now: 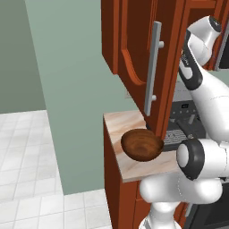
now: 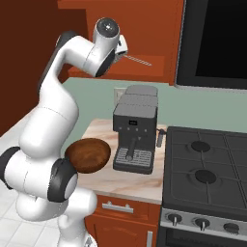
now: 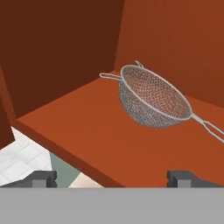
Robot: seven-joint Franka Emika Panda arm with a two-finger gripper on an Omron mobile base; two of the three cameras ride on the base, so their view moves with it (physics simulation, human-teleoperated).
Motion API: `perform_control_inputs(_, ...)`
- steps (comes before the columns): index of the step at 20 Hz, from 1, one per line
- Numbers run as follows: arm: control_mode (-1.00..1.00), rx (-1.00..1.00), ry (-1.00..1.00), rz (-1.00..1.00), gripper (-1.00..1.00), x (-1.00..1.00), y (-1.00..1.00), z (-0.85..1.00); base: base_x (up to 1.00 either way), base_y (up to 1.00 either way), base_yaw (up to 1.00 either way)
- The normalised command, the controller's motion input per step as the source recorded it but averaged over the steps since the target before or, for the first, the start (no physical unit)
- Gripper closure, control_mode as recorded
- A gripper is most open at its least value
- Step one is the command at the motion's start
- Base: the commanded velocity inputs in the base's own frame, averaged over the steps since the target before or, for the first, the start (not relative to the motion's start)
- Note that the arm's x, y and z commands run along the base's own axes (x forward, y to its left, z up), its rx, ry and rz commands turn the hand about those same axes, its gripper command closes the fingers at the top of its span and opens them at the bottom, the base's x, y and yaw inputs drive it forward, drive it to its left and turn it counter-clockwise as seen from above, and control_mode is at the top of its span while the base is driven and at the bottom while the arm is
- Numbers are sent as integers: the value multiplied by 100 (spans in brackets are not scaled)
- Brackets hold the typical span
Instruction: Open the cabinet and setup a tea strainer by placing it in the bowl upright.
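The cabinet [image 1: 134,49] door stands open. In the hand view the tea strainer [image 3: 153,98] lies tilted on the cabinet shelf [image 3: 109,131], and the pincer [image 3: 113,178] has its tips wide apart, holding nothing. The base views show the bowl [image 1: 142,144] on the worktop [image 1: 123,123], near the coffee machine [image 2: 135,132].

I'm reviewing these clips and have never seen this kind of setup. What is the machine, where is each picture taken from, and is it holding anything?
It is a white robot arm on a driving base in a rendered kitchen. Two pictures come from cameras on the base, behind the arm to its left and right. The third looks along the gripper, whose jaws stand open and hold nothing. The cabinet is open; the strainer lies tilted on its shelf, just ahead of the gripper. On the counter below sit the wooden bowl and a coffee machine, with a stove alongside.
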Motion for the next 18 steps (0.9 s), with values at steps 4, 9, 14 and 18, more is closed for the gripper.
perform_control_inputs(4,-100,-1,0,0,-100,34,0,0,0,0,0)
perform_control_inputs(9,-100,0,0,0,-100,13,-1,0,0,0,0)
perform_control_inputs(14,-100,-3,0,0,-100,6,0,1,0,0,0)
perform_control_inputs(18,-100,-7,0,0,-100,6,0,1,0,0,0)
